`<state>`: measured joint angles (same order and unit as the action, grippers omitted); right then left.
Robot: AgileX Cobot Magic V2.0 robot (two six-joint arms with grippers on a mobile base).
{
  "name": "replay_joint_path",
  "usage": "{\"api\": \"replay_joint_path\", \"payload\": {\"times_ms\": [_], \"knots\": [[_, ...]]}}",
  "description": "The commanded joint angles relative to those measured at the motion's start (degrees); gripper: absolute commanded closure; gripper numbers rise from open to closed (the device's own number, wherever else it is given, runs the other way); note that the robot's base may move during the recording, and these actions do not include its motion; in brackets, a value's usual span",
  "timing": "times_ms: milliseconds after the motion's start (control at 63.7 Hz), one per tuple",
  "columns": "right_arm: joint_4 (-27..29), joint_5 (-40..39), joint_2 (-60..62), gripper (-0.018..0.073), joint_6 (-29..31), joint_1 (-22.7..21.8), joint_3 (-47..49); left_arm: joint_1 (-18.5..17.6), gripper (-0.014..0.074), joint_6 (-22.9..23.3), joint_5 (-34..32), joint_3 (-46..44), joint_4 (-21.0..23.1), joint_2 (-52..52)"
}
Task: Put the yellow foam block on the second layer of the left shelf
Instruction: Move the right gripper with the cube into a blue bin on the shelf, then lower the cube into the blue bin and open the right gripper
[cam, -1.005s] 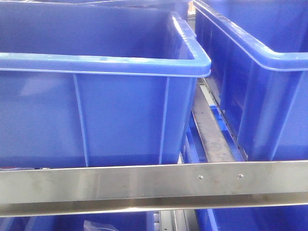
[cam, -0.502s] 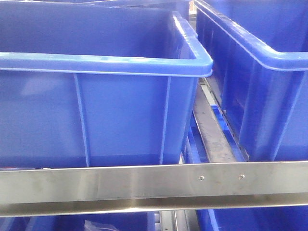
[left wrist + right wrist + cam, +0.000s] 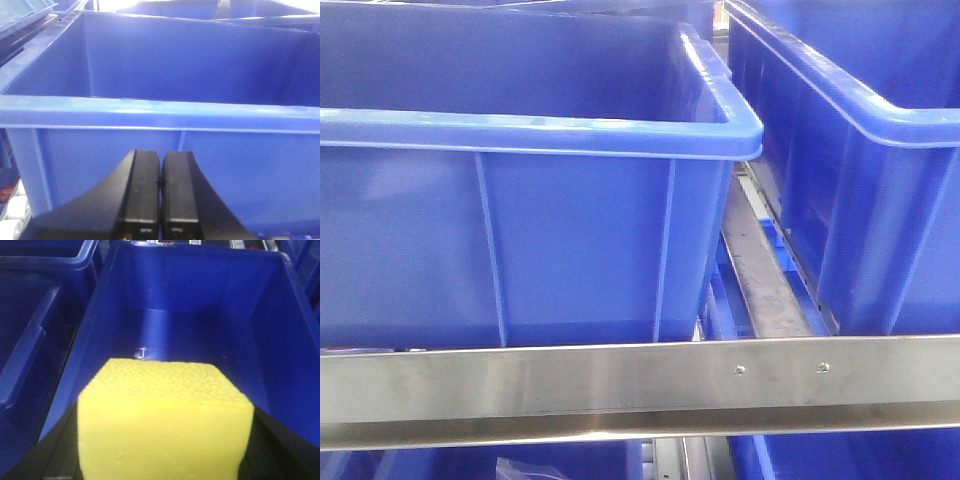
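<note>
My right tool (image 3: pixel 165 460) holds the yellow foam block (image 3: pixel 165 420), clamped between dark fingers that only peek out at the lower corners. The block hangs above an open blue bin (image 3: pixel 195 335), roughly centred over its floor. To do this well I think I should keep the grip firm but not crush the foam, carry it level over the rim, lower before releasing so it doesn't bounce, and confirm this bin sits on the left shelf's second layer.

My left tool (image 3: pixel 160 200) is pressed together, empty, just in front of another bin's near wall (image 3: pixel 160 115).

Front view: steel shelf rail (image 3: pixel 620 385), left bin (image 3: pixel 520 250), right bin (image 3: pixel 880 200), neither arm visible.

Hidden: my right fingertips behind the block, the block's underside, which shelf layer I'm over. A small mark on the bin floor (image 3: pixel 143 354) is unreadable.
</note>
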<state>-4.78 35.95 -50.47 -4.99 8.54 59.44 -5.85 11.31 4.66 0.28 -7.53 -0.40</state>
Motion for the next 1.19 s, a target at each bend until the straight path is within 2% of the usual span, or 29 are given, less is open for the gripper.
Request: {"api": "replay_joint_path", "payload": {"times_ms": [0, 126, 220, 518, 895, 1177], "knots": [[-0.9, 3.2, -6.9, 0.0234, -0.1, -0.2, 9.8, -0.1, 0.046, 0.2, -5.0, 1.5, 0.4, 0.2], [-1.0, 14.3, -16.4, 0.0234, 0.3, -0.5, 19.9, -0.1, 0.046, 0.2, -5.0, 1.5, 0.4, 0.2], [-1.0, 17.0, -22.0, 0.0234, 2.1, -1.9, 24.2, -0.1, 0.046, 0.2, -5.0, 1.5, 0.4, 0.2], [-1.0, 11.4, -33.0, 0.0234, 5.4, -8.6, 24.7, -0.1, 0.046, 0.2, -5.0, 1.5, 0.4, 0.2], [-1.1, 1.1, -48.2, 0.0234, 6.4, -8.9, 24.7, -0.1, 0.046, 0.2, -5.0, 1.5, 0.4, 0.2], [-1.1, -0.4, -55.2, 0.0234, 6.4, -8.9, 24.7, -0.1, 0.046, 0.2, -5.0, 1.5, 0.4, 0.2]]}}
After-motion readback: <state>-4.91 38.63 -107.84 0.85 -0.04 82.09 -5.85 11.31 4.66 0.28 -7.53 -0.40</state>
